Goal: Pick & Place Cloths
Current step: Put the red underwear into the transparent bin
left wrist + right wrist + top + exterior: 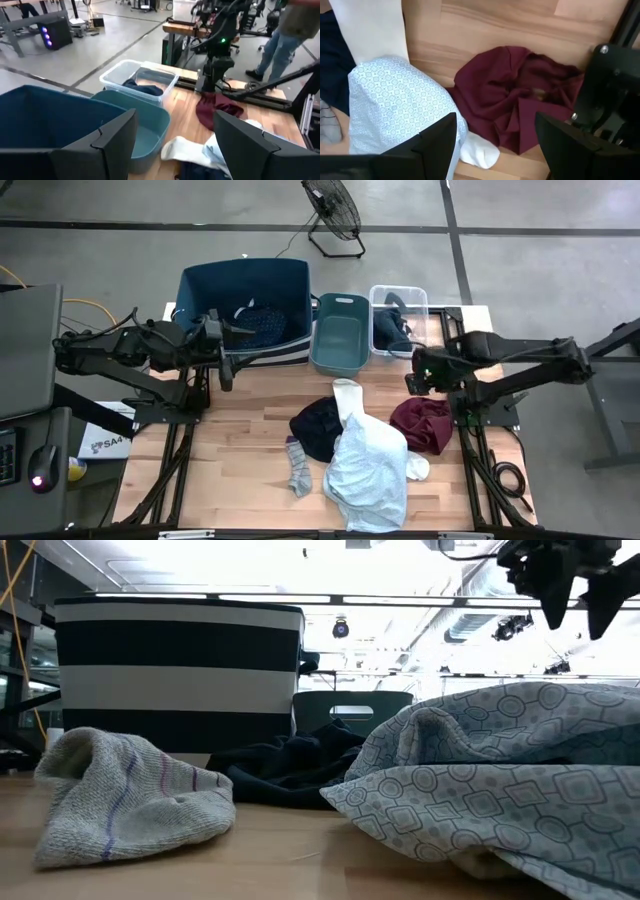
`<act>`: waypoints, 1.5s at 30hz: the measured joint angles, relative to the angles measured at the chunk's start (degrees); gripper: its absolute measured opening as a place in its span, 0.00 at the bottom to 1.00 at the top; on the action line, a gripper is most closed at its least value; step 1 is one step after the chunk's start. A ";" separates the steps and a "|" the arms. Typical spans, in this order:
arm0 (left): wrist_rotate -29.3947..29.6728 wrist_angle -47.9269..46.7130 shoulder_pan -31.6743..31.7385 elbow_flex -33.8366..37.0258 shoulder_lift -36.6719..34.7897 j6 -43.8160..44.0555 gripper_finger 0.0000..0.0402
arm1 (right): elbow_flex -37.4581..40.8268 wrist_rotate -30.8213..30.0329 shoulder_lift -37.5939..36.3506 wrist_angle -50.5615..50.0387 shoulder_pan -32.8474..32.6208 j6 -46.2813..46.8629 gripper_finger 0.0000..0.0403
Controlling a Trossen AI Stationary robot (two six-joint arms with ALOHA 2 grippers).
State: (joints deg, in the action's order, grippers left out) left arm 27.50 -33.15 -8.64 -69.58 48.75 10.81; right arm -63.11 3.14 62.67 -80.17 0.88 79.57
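Left gripper (228, 350), jaws parted and holding nothing, is hovering at the table's (250, 430) back-left corner beside the large blue bin (245, 295). Right gripper (420, 370), jaws likewise parted and empty, is hanging near the right edge above the maroon cloth (422, 423). The pale blue-white shirt (365, 465), black cloth (318, 425) and grey sock (298, 470) are lying mid-table toward the front edge; a navy dotted cloth (262, 320) is sitting inside the large bin.

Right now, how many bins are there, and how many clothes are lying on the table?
Bins: 3 (big dark blue bin, teal bin, clear bin)
Clothes on table: 5 (pale shirt, maroon cloth, black cloth, grey sock, white sock)
Total: 8
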 joint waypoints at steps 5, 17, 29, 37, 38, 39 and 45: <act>-3.25 -1.78 0.00 0.00 -0.05 0.02 0.64 | 0.00 -2.63 0.87 0.67 -7.97 12.19 0.64; -13.67 10.89 -0.08 15.97 -7.88 3.31 0.64 | 0.00 -4.40 11.55 4.18 -20.80 32.26 0.64; -11.89 13.51 -6.94 28.54 -21.11 7.38 0.64 | 3.28 -7.86 15.54 12.67 -26.13 42.53 0.64; -3.08 13.46 -16.92 31.89 -22.34 9.60 0.64 | 8.21 -7.42 15.41 13.13 -25.59 47.97 0.64; -2.10 13.36 -18.05 31.89 -22.23 9.75 0.64 | 8.56 -7.28 15.40 13.22 -25.59 48.71 0.64; -1.08 13.45 -19.01 31.89 -22.05 9.88 0.64 | 9.05 -7.16 15.39 13.39 -25.64 49.51 0.64; 1.88 13.69 -21.86 31.89 -22.01 10.55 0.64 | 14.21 -4.13 15.39 16.13 -26.14 53.07 0.64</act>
State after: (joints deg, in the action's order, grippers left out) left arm 29.39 -19.46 -30.50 -37.69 26.74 21.36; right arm -48.90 -0.99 78.06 -64.04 -25.26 132.64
